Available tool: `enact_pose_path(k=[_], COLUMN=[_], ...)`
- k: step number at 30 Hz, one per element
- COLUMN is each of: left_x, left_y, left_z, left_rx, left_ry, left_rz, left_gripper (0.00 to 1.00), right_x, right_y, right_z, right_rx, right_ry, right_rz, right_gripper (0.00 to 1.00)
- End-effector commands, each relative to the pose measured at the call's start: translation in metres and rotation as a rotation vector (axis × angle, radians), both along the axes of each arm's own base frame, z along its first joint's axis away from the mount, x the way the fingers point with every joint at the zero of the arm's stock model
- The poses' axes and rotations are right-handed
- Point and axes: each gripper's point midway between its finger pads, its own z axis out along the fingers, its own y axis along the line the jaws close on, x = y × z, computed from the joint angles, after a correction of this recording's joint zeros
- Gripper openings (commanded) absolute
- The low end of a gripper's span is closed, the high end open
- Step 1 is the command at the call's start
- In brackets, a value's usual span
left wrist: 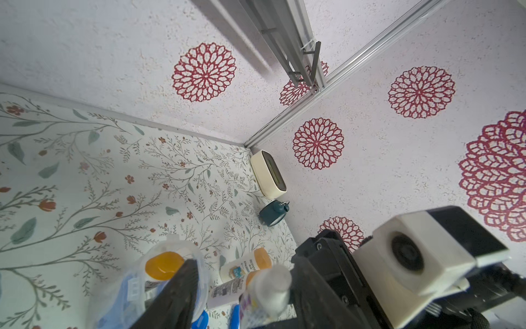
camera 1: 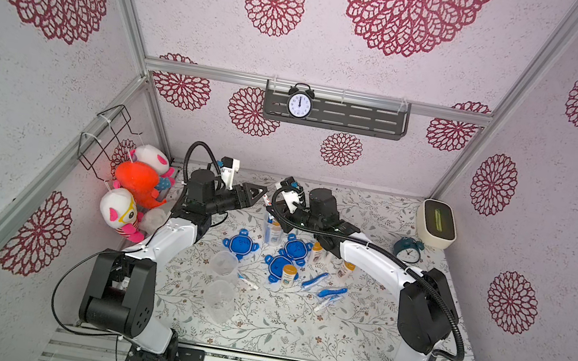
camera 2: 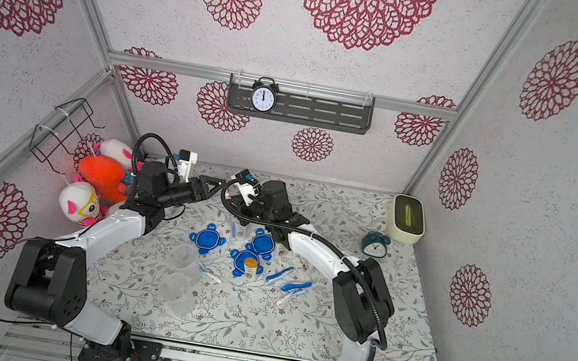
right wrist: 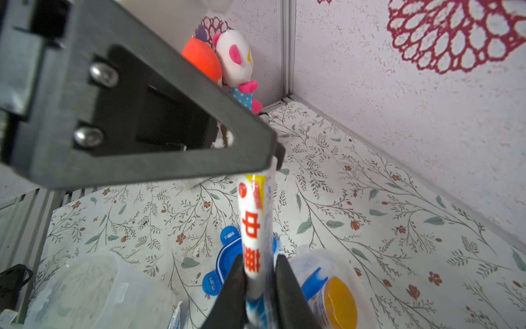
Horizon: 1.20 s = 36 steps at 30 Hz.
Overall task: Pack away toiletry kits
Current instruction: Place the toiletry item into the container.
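Toothpaste tube (right wrist: 252,222): it is up off the table (camera 1: 294,329), over the far middle, with the right gripper (right wrist: 259,257) clamped on it near one end. A black finger presses each side of the printed white-and-red sleeve. The left gripper (camera 1: 258,193) reaches in from the left with a flat triangular finger laid against the tube's free end. I can't tell whether it has actually nipped that end or only touches it.

I'd judge the tube very light and soft, a glossy little sleeve that dents under a hard squeeze and could slip or swivel in a narrow pinch. The best hold looks like the one it has, across the flat of the body. The crimped end seems the stiffer spot if a second grip is needed.

Just below it stands a clear cup (right wrist: 297,265) of thin, see-through plastic. It holds an orange-capped bottle (right wrist: 340,299) and a blue toothbrush (right wrist: 311,280), so its mouth is crowded. The cup looks light enough to tip if the tube is pushed in rather than dropped.

Nearer and to the left, two empty cups (camera 1: 224,262) stand on the floral table. Blue four-tab lids (camera 1: 241,243) lie flat between the cups, looking rigid and matte.
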Motion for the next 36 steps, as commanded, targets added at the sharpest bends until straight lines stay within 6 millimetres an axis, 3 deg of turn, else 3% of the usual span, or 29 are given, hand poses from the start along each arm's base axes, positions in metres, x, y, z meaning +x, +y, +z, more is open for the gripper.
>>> enact_pose_path(k=[1,16,20,24,26,30,36], left_x=[0.003,0.002,0.001,0.005,0.009,0.014,0.016], left_y=[-0.006,-0.013,-0.013,-0.013,-0.012,-0.015,-0.033], left_z=[0.017,0.023,0.025,0.033,0.036,0.039,0.028], left_rx=[-0.033,0.005,0.048,0.097,0.138,0.187,0.201], left_ry=[-0.040,-0.114,-0.155,-0.213,-0.247,-0.288,-0.300], left_rz=[-0.014,-0.019,-0.018,-0.008,0.004,0.002,-0.056], left_gripper=[0.51,0.08,0.01,0.00,0.00,0.00,0.00], right_x=[0.005,0.003,0.003,0.011,0.015,0.017,0.024], right_y=[0.005,0.009,0.005,-0.012,-0.029,-0.074,-0.129], right_z=[0.023,0.027,0.029,0.028,0.026,0.022,0.023], right_rx=[0.064,0.097,0.103,0.100,0.096,0.099,0.103], right_ry=[-0.030,-0.020,-0.020,0.018,0.050,0.078,0.127], right_rz=[0.023,0.048,0.036,-0.045,-0.095,-0.221,-0.392], right_gripper=[0.20,0.20,0.23,0.63,0.96,0.99,0.99])
